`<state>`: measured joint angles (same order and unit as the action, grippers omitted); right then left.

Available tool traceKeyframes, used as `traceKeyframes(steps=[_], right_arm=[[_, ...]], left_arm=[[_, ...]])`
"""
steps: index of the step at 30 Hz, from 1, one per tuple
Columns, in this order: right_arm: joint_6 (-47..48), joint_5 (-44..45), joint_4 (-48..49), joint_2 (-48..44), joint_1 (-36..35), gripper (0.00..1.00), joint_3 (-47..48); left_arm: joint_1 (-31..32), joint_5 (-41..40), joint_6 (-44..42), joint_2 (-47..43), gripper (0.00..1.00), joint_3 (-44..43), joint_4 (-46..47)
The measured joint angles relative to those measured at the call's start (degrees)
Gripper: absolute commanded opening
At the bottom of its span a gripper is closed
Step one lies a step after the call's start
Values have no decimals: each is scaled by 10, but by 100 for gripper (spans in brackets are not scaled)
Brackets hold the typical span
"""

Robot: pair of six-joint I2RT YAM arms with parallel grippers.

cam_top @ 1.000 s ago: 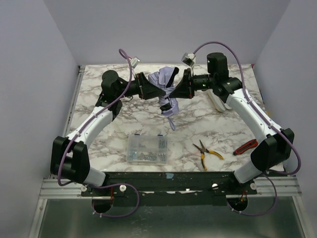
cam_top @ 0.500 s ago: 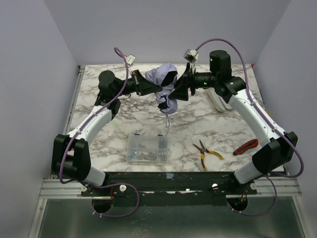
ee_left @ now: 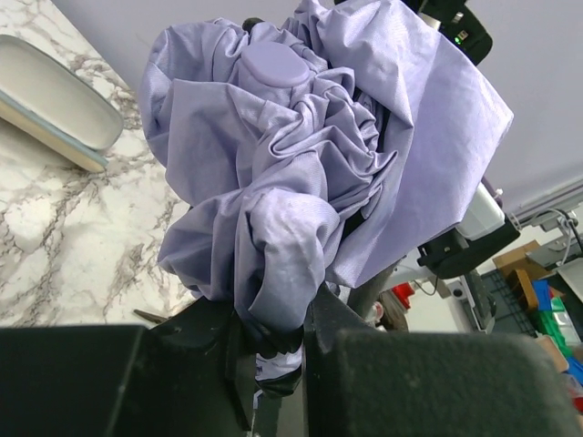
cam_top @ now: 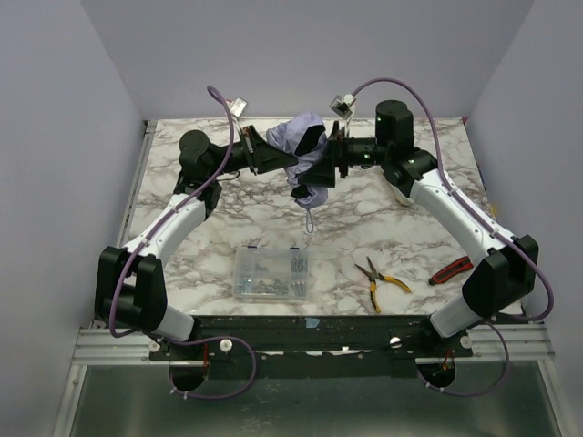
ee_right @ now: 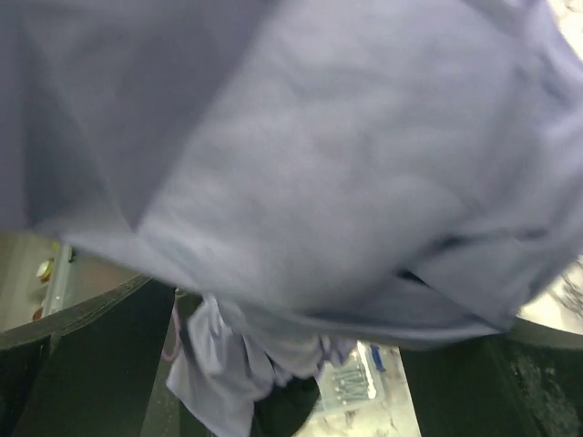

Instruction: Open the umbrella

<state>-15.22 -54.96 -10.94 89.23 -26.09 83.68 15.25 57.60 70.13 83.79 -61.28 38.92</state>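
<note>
The umbrella (cam_top: 305,146) hangs above the back of the marble table (cam_top: 182,264) as a crumpled pale lilac bundle with black folds, its wrist loop dangling below. My left gripper (cam_top: 275,160) comes in from the left and is shut on a fold of the canopy; in the left wrist view the fabric (ee_left: 301,155) is pinched between the black fingers (ee_left: 360,364). My right gripper (cam_top: 330,157) meets the bundle from the right and stands open. In the right wrist view the canopy (ee_right: 301,164) fills the frame, blurred, above the wide-spread fingers (ee_right: 91,364).
A clear plastic box of screws (cam_top: 271,274) lies at the front centre of the table. Yellow-handled pliers (cam_top: 381,279) and a red-handled tool (cam_top: 452,269) lie at the front right. A pale oblong case (ee_left: 55,109) rests on the table to the right of the umbrella.
My left gripper has shut on the canopy and my right gripper has let go and opened wide. The bundle has shifted slightly left and up.
</note>
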Motion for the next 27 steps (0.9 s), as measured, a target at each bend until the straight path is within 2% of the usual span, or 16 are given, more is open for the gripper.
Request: traceKeyframes(steps=[8,11,12,13,14,15,17,20,22,24,27], right_arm=[[-30,-30,58,3,-23,56,-17],[-51,-40,82,3,-24,26,-43],[-59,-41,86,3,-24,14,-47],[-61,-42,89,3,-24,3,-48],[-68,-43,93,3,-24,1,-49],[-73,-46,99,3,-23,1,-49],[-78,-48,103,3,-24,1,-49],[-91,-50,104,3,-23,1,-50],[-99,-52,104,3,-21,1,-51],[-110,-59,104,3,-16,1,-56],[-126,-66,105,3,-12,1,-65]], left_arm=[[4,1,23,-3,0,0,35],[-2,3,25,-3,0,0,47],[-3,6,25,-3,12,0,47],[-4,8,24,-3,37,0,48],[-4,9,24,-3,54,0,51],[-4,9,22,-5,65,0,54],[-8,10,23,-9,73,-1,50],[-31,9,-21,-33,75,-1,17],[-57,4,-78,-64,72,0,-24],[-84,-3,-168,-102,70,0,-85],[-97,-12,-388,-171,62,-9,-211]])
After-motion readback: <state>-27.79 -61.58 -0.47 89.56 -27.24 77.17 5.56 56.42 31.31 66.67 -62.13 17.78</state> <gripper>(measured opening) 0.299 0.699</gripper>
